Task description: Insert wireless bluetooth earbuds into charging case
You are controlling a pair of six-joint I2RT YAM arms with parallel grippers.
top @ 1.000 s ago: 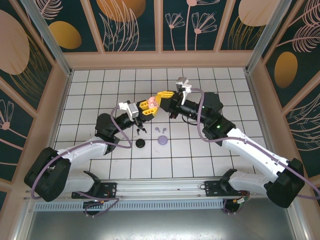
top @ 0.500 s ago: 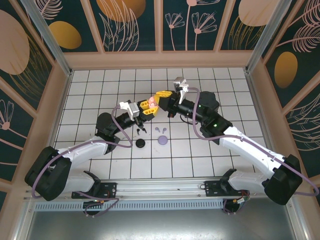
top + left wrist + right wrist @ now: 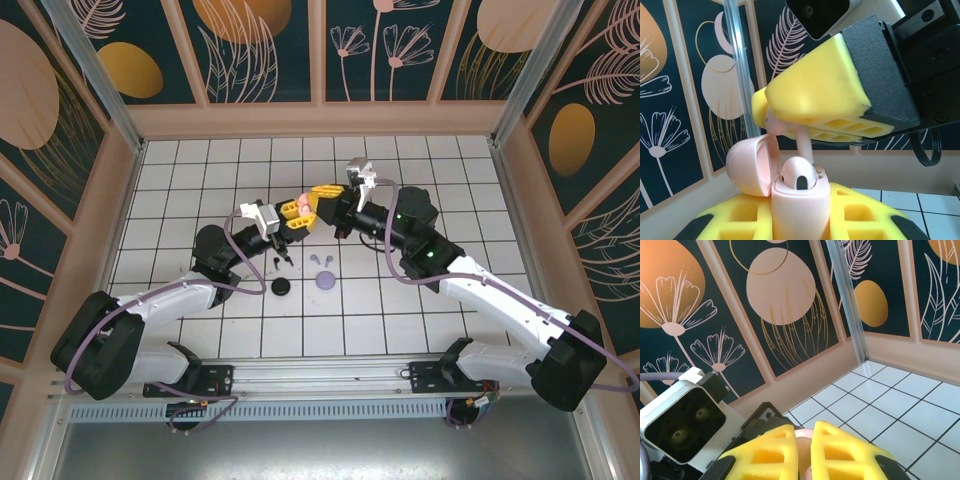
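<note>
Right gripper [image 3: 769,112]: yellow foam fingers closed narrow on a pale pink earbud [image 3: 804,142]. Head pinched at the fingertips, stem hanging down and a little toward the right of the frame. The same pink shows between the fingers in the right wrist view [image 3: 803,442].

Left gripper [image 3: 800,225]: closed around the pale pink case [image 3: 800,205], held upright at bottom centre, mouth up. Lid [image 3: 752,167] hinged open to the left.

Key relation: the case lies directly below the held bud. The stem's long axis is near vertical and points into the mouth; its tip is hidden behind the case rim. Contact cannot be told. Judged: a short straight descent, with the right arm doing the moving.

Contents: one pink bud [image 3: 796,176] looks seated in the front socket. The rear socket is hidden.

Top view: both grippers meet tip to tip [image 3: 305,205] above the floor, centre frame. Just below them, on the tiles, a black case [image 3: 282,287] and a lilac case [image 3: 327,281], both apart from the grippers, with two lilac earbuds [image 3: 316,261] beside the lilac one.
</note>
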